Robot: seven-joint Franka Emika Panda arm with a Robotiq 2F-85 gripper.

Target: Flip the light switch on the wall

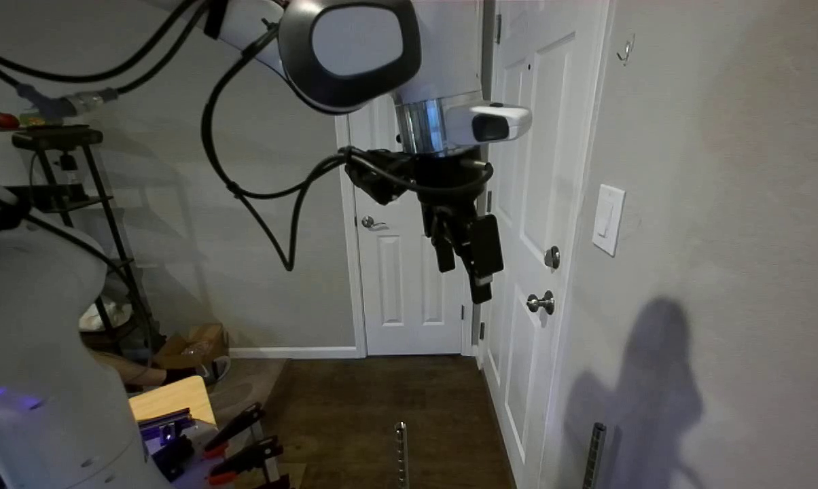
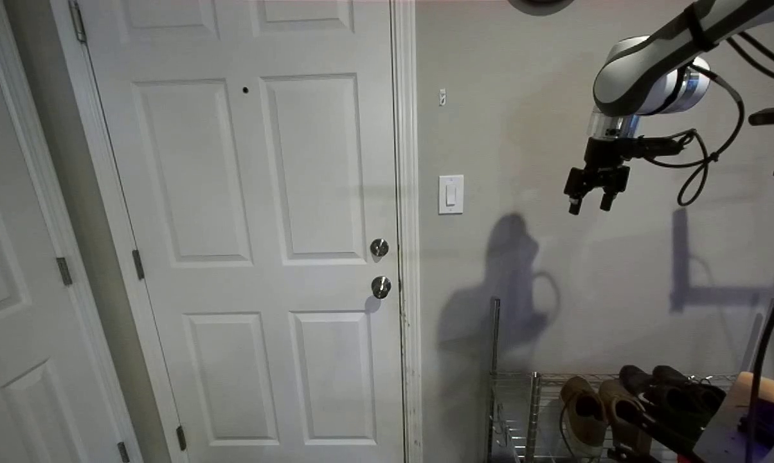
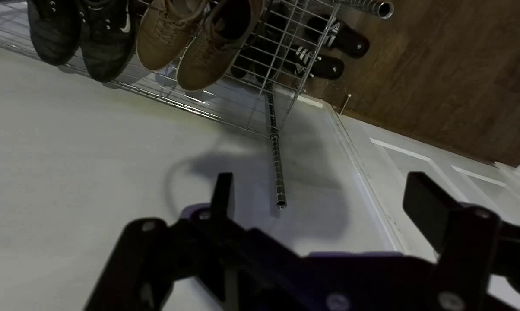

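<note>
The light switch [image 1: 609, 219] is a small white upright plate with a rocker on the wall [image 1: 742, 238], beside the door frame. It also shows in an exterior view [image 2: 451, 194], with the wall [image 2: 522, 154] around it. It is not in the wrist view, where the wall [image 3: 70, 151] fills the left side. My gripper [image 1: 463, 282] points downward, apart from the switch. In an exterior view the gripper [image 2: 590, 207] appears right of the switch, at about its height. In the wrist view the gripper [image 3: 321, 181] has its fingers wide apart with nothing between them.
A white panelled door [image 2: 323, 283] with a round knob [image 2: 381, 287] is next to the switch. A wire rack [image 3: 225, 114] with several shoes [image 3: 165, 32] stands below against the wall. Its metal post [image 3: 278, 172] rises beneath the gripper. A small hook [image 1: 626, 49] hangs above the switch.
</note>
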